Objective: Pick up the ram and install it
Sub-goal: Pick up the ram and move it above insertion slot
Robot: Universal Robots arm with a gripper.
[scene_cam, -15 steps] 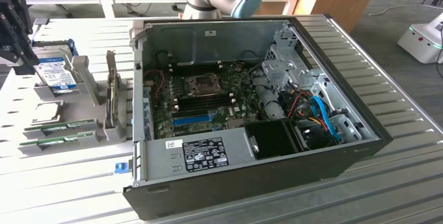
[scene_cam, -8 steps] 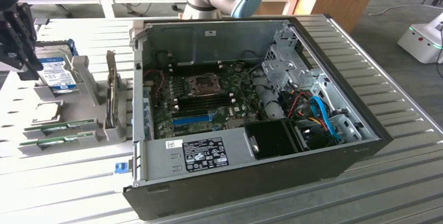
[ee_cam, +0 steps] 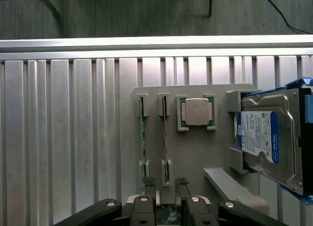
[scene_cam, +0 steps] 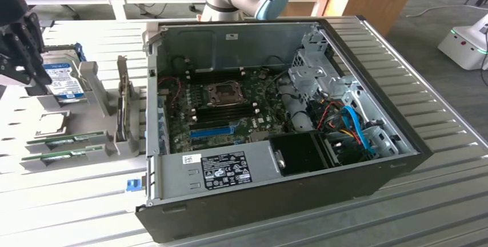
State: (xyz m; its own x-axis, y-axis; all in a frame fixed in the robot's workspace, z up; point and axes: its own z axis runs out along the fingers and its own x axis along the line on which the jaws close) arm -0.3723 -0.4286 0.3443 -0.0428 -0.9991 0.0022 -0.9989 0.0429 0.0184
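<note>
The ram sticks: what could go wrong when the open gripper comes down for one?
1. The two ram sticks stand close together on edge, so a finger of the open gripper may strike the wrong one.
2. The processor sits right beside them; a finger could knock it.
3. The sticks are thin; an off-centre grip may tilt one in the holder.

Open air above the ram point(ee_cam: 165, 138) and the second stick point(ee_cam: 142, 140), both on edge in neighbouring slots, a narrow gap between. Just beside, a low processor point(ee_cam: 196, 112); beyond it a bulky hard drive point(ee_cam: 266, 138) standing taller. Bare ribbed surface point(ee_cam: 73, 138) on the sticks' other side. Gripper point(ee_cam: 165, 184) only partly open. Computer case point(scene_cam: 228, 44) open upward, cables point(scene_cam: 352, 126) crowding one end.
</note>
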